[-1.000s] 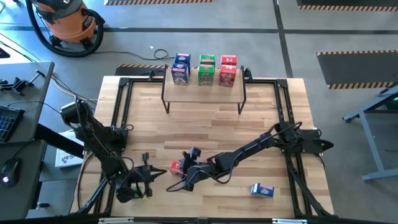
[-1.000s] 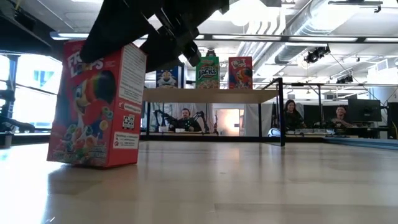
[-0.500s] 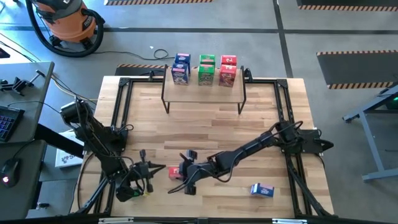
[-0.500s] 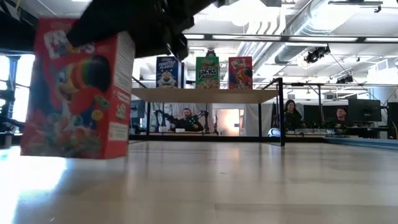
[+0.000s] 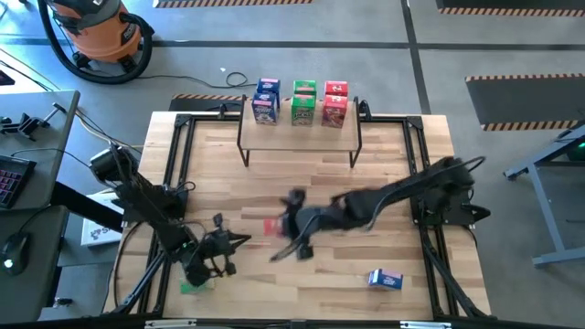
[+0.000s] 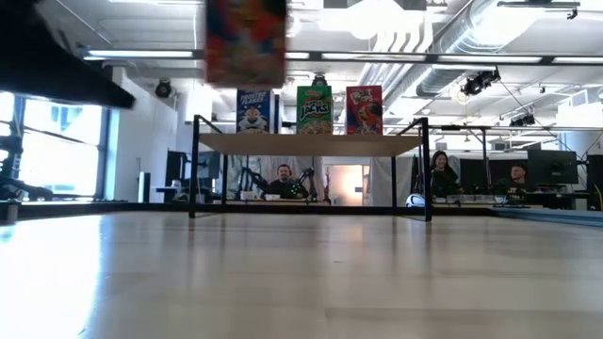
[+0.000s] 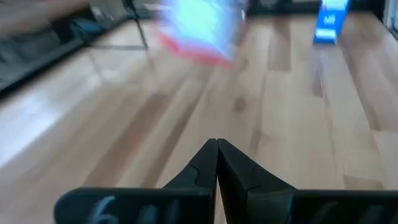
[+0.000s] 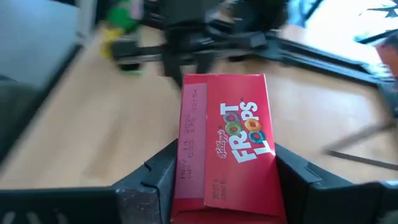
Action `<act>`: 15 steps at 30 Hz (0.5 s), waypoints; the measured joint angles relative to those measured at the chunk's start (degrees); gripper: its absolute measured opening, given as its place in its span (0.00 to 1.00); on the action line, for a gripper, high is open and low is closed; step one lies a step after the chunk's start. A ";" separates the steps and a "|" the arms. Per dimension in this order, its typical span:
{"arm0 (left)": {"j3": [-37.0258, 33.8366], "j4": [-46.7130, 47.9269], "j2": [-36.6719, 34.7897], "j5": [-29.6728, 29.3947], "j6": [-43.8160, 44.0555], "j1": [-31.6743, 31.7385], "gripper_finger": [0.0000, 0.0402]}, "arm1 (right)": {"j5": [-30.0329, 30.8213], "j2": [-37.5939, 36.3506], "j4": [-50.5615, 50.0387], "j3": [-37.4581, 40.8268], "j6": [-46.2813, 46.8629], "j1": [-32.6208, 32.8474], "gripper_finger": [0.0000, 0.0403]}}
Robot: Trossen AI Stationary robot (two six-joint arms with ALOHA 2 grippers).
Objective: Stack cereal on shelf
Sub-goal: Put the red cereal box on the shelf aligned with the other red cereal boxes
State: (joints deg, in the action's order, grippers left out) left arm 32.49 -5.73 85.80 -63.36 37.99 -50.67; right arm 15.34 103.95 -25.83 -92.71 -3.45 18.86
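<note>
A red Froot Loops cereal box (image 8: 227,137) hangs high over the middle of the table, with my right gripper (image 8: 225,155) shut on it; in the low view the red box (image 6: 245,42) is well above shelf height. The shelf (image 5: 300,139) stands at the table's far edge and carries blue (image 5: 266,100), green (image 5: 304,100) and red (image 5: 335,102) cereal boxes standing upright. A blue box (image 5: 386,280) lies on the table near its front right. My left gripper (image 7: 216,149) is shut and empty, low near the front left (image 5: 230,242). My right gripper pinches the red box between its two fingers, one on each of two opposite broad faces; the face with the date print (image 8: 189,165) lies between the fingers (image 8: 163,177). The printed top end faces the wrist camera. The box is lifted clear of the table.
A black metal frame (image 5: 183,164) runs along the table's left, right and far sides. A small green thing (image 5: 192,288) lies under my left arm at the front left. People sit behind the table (image 6: 280,181). Bare wood lies between the shelf and the arms.
My right gripper has risen from the table with the red box and gone somewhat toward the far edge and the right. The box, which stood upright on the wood, now hangs clear, high above it. My left gripper has drifted a little toward the right.
</note>
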 joint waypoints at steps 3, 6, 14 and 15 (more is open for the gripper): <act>-1.52 -10.23 0.00 11.32 -9.85 5.57 0.00 | 0.50 -5.96 -8.09 0.00 -4.61 -2.93 0.41; -4.80 -25.75 0.00 26.32 -20.88 12.37 0.00 | -0.78 -11.36 -14.42 0.00 -8.21 -6.90 0.41; -9.31 -45.22 -0.04 56.60 -31.03 31.58 0.00 | -9.66 -23.51 -26.01 -0.02 -17.46 -22.54 0.41; -9.31 -45.40 -0.04 59.24 -31.25 33.71 0.00 | -11.32 -24.45 -26.68 -0.02 -18.42 -24.72 0.41</act>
State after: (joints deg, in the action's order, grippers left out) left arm 23.18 -51.13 85.76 -4.12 6.74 -16.97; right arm 4.02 79.50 -52.51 -92.73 -21.87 -5.86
